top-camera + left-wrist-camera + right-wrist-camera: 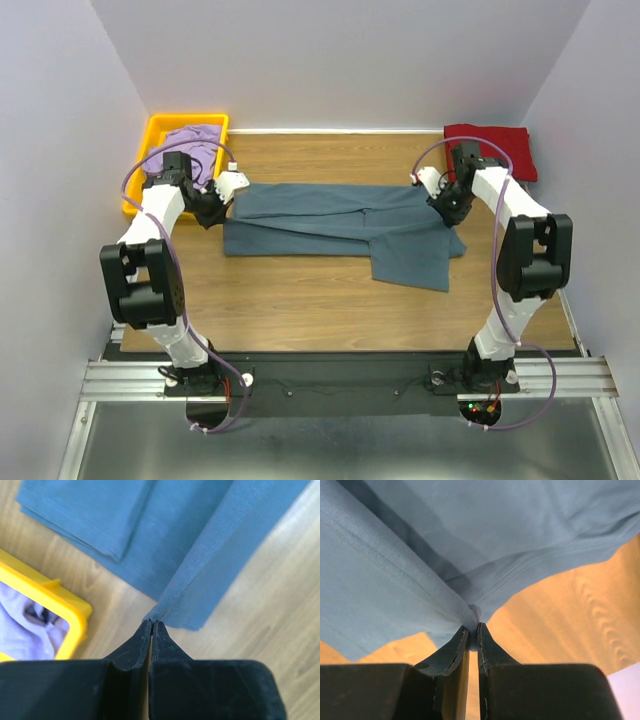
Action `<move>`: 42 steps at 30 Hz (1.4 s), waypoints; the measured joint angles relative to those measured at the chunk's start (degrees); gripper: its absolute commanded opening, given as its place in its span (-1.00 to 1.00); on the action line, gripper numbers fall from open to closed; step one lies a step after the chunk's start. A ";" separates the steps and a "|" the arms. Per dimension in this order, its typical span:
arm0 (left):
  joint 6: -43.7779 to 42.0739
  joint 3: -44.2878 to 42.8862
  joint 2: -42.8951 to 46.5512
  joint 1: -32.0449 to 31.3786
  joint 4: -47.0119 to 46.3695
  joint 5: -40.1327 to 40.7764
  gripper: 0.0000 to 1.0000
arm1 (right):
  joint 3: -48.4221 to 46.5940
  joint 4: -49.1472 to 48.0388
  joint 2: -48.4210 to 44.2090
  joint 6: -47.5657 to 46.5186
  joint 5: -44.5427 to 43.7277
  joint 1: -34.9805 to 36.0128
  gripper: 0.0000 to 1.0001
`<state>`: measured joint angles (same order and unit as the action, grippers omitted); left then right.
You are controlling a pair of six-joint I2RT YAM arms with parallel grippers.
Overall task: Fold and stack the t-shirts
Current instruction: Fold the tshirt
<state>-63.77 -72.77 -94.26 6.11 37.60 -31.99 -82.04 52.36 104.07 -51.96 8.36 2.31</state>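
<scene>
The slate blue-grey t-shirt (330, 220) lies partly folded lengthwise across the middle of the table, one sleeve hanging toward the near side at the right. My left gripper (222, 203) is shut on its left edge (165, 605). My right gripper (447, 205) is shut on its right edge, the cloth (420, 570) bunched between the fingertips. The dark red t-shirt (490, 145) lies folded at the far right corner. The pale lavender t-shirt (190, 145) lies crumpled in the yellow tray (152, 130); it also shows in the left wrist view (25, 625).
The yellow tray stands at the far left corner, its corner (75, 607) close to my left gripper. Walls close in the table on the left, back and right. Bare wood (300, 300) lies between the shirt and the arm bases.
</scene>
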 measured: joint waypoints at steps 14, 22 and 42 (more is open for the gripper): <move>5.25 -3.13 -8.94 0.00 -5.29 -0.13 -1.00 | -9.92 1.38 10.75 0.04 1.18 -0.39 -0.94; 8.50 -4.09 -13.44 0.00 -8.74 0.79 -1.00 | -12.72 1.64 15.87 1.25 1.62 -0.42 -0.94; 15.34 -5.38 -16.02 -0.13 -11.43 2.19 -0.09 | -17.79 1.73 18.49 9.81 1.97 -0.48 0.18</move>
<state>-48.42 -78.15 -110.28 5.98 26.17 -29.80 -99.83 54.08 122.56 -42.15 10.33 1.83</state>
